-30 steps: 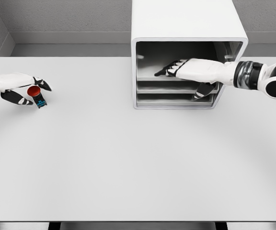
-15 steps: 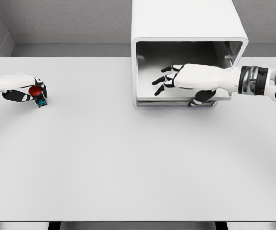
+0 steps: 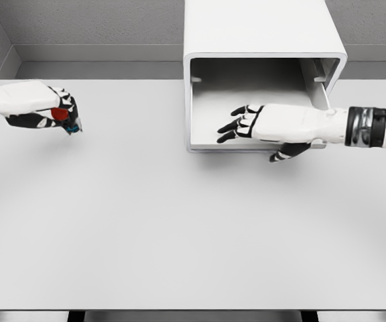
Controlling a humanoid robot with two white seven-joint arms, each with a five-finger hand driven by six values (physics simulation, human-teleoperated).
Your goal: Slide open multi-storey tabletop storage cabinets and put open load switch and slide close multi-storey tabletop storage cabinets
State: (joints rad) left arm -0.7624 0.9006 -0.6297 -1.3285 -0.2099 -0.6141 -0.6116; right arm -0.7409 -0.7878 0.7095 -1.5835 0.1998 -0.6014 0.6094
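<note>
Matt white cabinet, smooth tbl

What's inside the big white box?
The white box looks bare inside; only the right hand reaches across its opening. The arm hides part of the floor, so something small there can't be ruled out.

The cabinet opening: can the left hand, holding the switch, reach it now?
Probably yes. The table between the left hand and the cabinet is bare, but the right hand lies across the opening and may block it.

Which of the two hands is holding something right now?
The left hand, at the table's far left: its fingers are closed around the red-knobbed load switch. The right hand reaches across the open cabinet front, fingers spread, holding nothing.
</note>
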